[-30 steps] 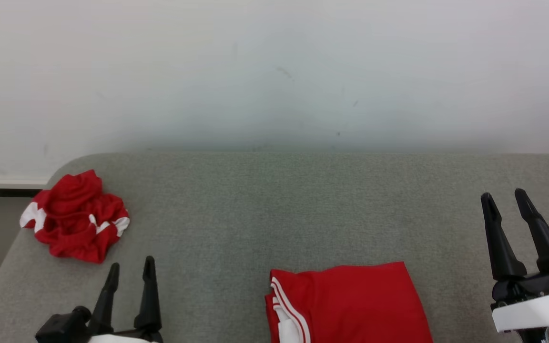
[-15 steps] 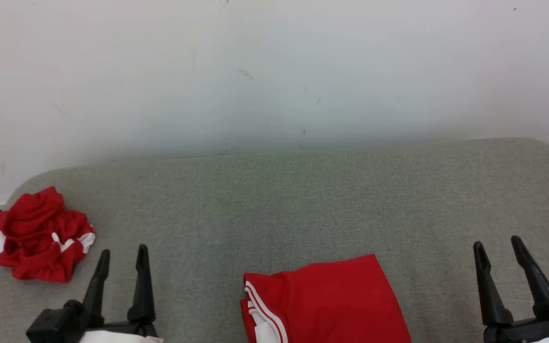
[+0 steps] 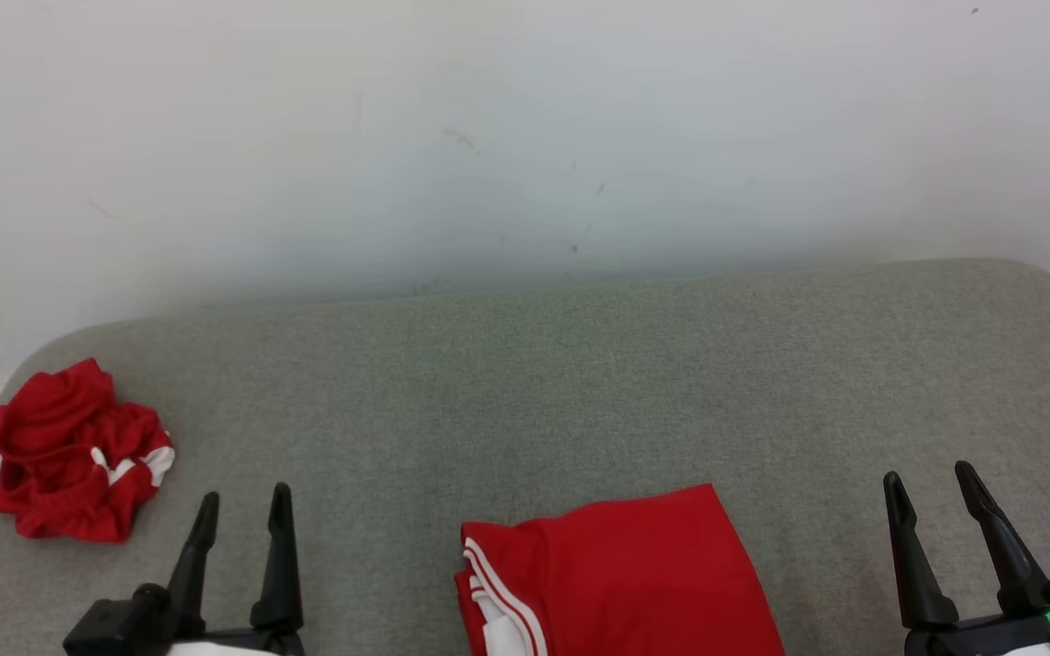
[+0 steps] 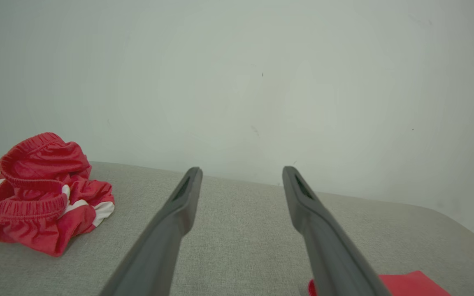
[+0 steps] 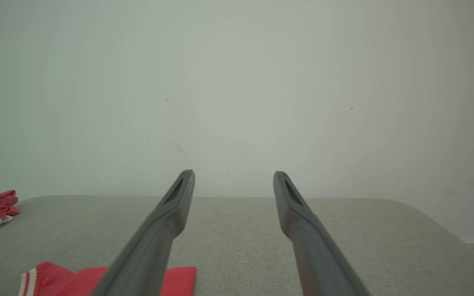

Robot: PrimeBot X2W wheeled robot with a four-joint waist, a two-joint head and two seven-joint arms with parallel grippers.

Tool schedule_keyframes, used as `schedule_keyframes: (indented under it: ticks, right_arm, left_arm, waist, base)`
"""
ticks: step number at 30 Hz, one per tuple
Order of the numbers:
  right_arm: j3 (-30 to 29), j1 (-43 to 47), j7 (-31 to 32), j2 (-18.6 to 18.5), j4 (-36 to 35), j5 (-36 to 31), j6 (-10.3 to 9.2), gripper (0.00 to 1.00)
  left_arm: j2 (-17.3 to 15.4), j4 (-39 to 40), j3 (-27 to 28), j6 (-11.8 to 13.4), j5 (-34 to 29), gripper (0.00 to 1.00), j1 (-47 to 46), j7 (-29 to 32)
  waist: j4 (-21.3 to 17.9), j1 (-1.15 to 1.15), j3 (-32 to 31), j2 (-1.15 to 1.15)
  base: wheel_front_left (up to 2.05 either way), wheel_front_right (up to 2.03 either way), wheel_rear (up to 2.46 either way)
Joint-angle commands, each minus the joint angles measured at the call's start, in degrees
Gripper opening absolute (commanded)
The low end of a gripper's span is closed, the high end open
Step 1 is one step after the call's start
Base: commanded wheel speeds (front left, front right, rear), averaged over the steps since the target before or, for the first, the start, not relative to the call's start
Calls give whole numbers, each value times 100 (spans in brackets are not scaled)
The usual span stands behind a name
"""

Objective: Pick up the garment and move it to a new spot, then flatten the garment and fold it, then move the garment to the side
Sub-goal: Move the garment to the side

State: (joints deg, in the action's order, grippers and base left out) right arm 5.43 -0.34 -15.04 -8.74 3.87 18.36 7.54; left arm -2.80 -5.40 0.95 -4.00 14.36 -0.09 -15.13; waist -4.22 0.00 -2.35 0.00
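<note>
Both wide, left claw (image 3: pixel 245 493), right claw (image 3: pixel 927 471) lower than before, folded garment (image 3: pixel 634 574) unmoved.

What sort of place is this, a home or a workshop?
Probably a plain indoor room used for folding clothes; home or lab, I cannot tell. A grey fabric-covered surface stands against a white wall, with a folded red garment and a crumpled red garment on it.

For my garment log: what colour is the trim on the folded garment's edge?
White stripes on the red folded garment, clearest in the head view.
</note>
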Motion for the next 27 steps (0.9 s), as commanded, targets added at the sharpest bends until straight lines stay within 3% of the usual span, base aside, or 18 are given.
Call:
schedule_keyframes:
  ticks: [1,6,16,27]
  right_arm:
    - [-8,-69,-15,-10,28,-13,-11,100]
    - [82,-84,-15,-45,168,48,-11,100]
    - [801,-759,496,-203,1419,451,-11,100]
    - [1431,-1744,2112,-172,2911,1323,-11,100]
  left_arm:
    - [-21,-23,-2,-6,-41,100,26,0]
    - [-21,-55,-29,16,2,100,35,0]
    - [-21,-80,-97,-26,6,100,-36,0]
    - [-21,-147,-146,-54,38,100,-144,1]
  waist:
    - [15,0,-3,0]
    - [49,0,-13,0]
    - [175,0,69,0]
    - [618,0,219,0]
  base:
    - [0,0,0]
    - [0,0,0]
    - [0,0,0]
    - [0,0,0]
